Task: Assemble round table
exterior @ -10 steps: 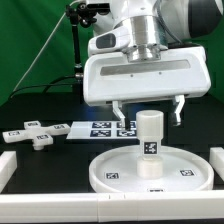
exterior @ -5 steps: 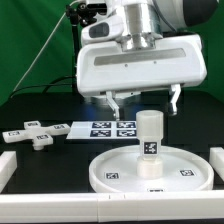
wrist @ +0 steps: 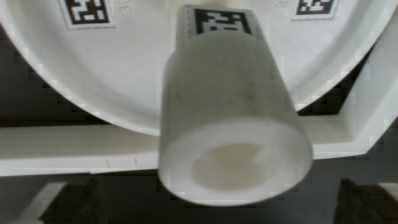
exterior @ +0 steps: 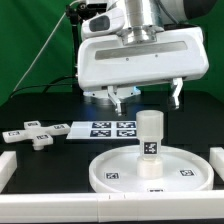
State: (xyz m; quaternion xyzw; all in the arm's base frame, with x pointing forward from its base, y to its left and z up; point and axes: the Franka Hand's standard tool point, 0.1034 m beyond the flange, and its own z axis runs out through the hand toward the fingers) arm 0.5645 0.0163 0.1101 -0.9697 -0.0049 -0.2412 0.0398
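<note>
1. At the exterior view's far left, a white border rail point(exterior: 6, 168) lies on the black table point(exterior: 60, 165), its end cut off by the picture's edge.
2. Just to the right of it and further back, the cross-shaped foot piece point(exterior: 34, 135) lies flat on the table, well apart from the other kit parts; small square tags show on its arms.
3. Next comes the marker board point(exterior: 104, 128), flat on the table with its tags facing up; its left end is near the foot piece.
4. In front of the board sits the round disc point(exterior: 110, 172), rim up, tags on its floor; the cylinder leg point(exterior: 150, 145) stands upright at its centre, a tag on its side; whether the leg is fastened in cannot be told.
5. Directly above the leg hangs the gripper point(exterior: 148, 103); its fingers point(exterior: 118, 103) are spread wide, grasping nothing, and their tips are clear of the leg's top.
6. At the far right, a second rail point(exterior: 216, 163) lies just beside the disc.
7. In the wrist view the leg point(wrist: 222, 110) fills the middle, seen from its hollowed top end down its length; the disc point(wrist: 80, 75) lies around its base, and a white straight rail point(wrist: 71, 148) runs past the disc's rim.
</note>
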